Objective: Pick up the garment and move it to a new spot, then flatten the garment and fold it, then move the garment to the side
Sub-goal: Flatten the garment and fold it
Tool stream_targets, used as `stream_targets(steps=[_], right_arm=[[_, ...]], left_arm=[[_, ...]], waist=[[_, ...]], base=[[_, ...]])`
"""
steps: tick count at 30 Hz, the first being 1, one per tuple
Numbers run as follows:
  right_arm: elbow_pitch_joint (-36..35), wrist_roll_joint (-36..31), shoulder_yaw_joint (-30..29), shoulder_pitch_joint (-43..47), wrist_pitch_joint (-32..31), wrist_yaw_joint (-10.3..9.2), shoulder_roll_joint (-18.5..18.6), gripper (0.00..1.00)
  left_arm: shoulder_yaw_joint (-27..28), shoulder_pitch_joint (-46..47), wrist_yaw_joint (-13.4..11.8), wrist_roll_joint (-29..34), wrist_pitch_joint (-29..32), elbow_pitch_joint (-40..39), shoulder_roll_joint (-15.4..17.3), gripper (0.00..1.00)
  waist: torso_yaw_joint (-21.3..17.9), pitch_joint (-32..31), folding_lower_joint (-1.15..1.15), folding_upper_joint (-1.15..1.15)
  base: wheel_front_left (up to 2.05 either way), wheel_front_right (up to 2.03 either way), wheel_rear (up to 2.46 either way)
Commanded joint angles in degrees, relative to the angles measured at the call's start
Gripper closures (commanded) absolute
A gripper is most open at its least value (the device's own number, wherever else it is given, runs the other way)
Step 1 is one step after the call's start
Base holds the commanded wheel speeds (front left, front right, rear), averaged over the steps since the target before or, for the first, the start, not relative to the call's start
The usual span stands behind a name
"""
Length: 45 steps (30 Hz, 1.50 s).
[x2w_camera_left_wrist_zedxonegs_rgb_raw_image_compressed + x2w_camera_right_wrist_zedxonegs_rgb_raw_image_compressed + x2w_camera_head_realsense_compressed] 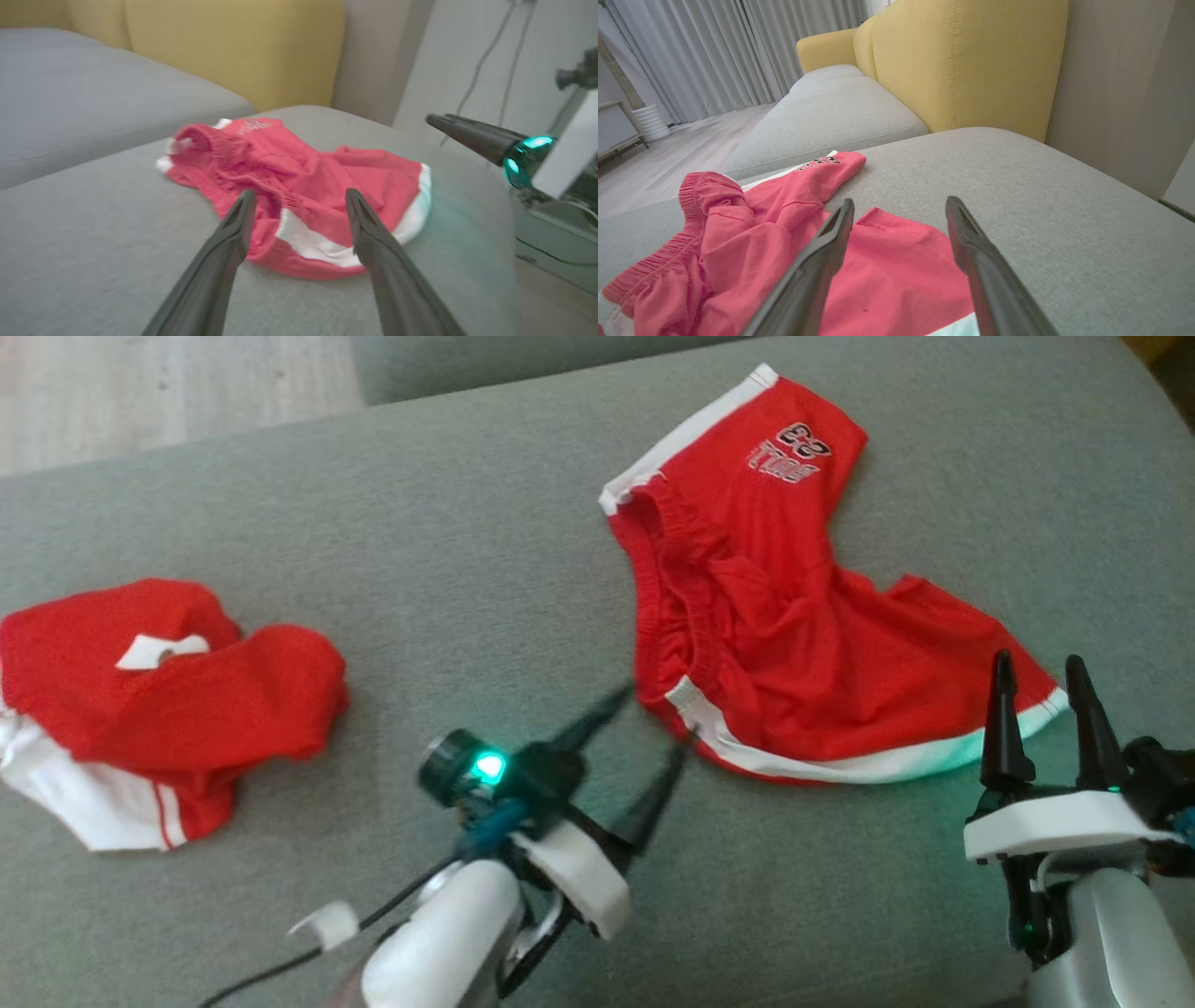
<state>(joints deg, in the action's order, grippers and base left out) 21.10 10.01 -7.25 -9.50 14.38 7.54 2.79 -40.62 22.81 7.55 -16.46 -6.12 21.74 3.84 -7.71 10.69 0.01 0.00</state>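
The garment (775, 616) is a pair of red shorts with white side stripes and a printed logo. It lies rumpled on the grey sofa cushion (485, 523), right of centre in the head view. My left gripper (658, 714) is open, and its tips are at the near left corner of the waistband beside a white stripe. From the left wrist, the garment (327, 172) lies just beyond the open left gripper (300, 192). My right gripper (1038, 663) stands open over the near right hem. From the right wrist, the garment (775, 224) spreads under and left of the right gripper (900, 201).
A second red and white garment (159, 700) lies crumpled at the cushion's left end. A yellow backrest (971, 60) rises behind the cushion, with another grey seat (831, 112) beyond. Wooden floor (140, 383) shows past the far edge. The right arm's fingers (472, 134) cross the left wrist view.
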Motion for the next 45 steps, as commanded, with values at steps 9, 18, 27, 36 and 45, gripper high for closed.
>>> stream_targets(steps=[9,18,27,36,45], right_arm=[[-1.91,1.20,1.24,-2.63,0.62,-0.05,0.10,0.00],[-1.73,2.16,2.20,-3.12,0.62,-0.05,0.10,0.00],[-1.49,3.04,3.02,-3.47,0.62,-0.05,0.10,0.00],[-1.27,2.46,3.26,-3.44,0.62,-0.05,0.09,0.00],[2.57,-0.24,2.43,-2.94,0.38,-0.05,0.09,0.00]], left_arm=[[-7.81,8.92,-0.08,-4.72,4.50,1.95,4.12,0.00],[-7.05,12.13,-1.13,-5.73,5.56,6.34,5.14,0.00],[-7.06,14.61,-1.53,-6.24,8.58,9.66,5.00,0.00],[-6.47,14.69,-2.20,-7.64,8.66,10.31,5.13,1.00],[-4.70,12.88,-5.18,-8.22,3.91,6.74,5.71,1.00]], waist=[[-3.45,2.15,-0.01,0.00],[-5.97,3.01,-0.01,0.00],[-8.21,3.68,-0.01,0.00],[-8.88,3.70,-0.01,0.00],[-6.13,3.66,-0.01,0.00]], base=[[0.00,0.00,0.00],[0.00,0.00,0.00],[0.00,0.00,0.00],[0.00,0.00,0.00],[0.00,0.00,0.00]])
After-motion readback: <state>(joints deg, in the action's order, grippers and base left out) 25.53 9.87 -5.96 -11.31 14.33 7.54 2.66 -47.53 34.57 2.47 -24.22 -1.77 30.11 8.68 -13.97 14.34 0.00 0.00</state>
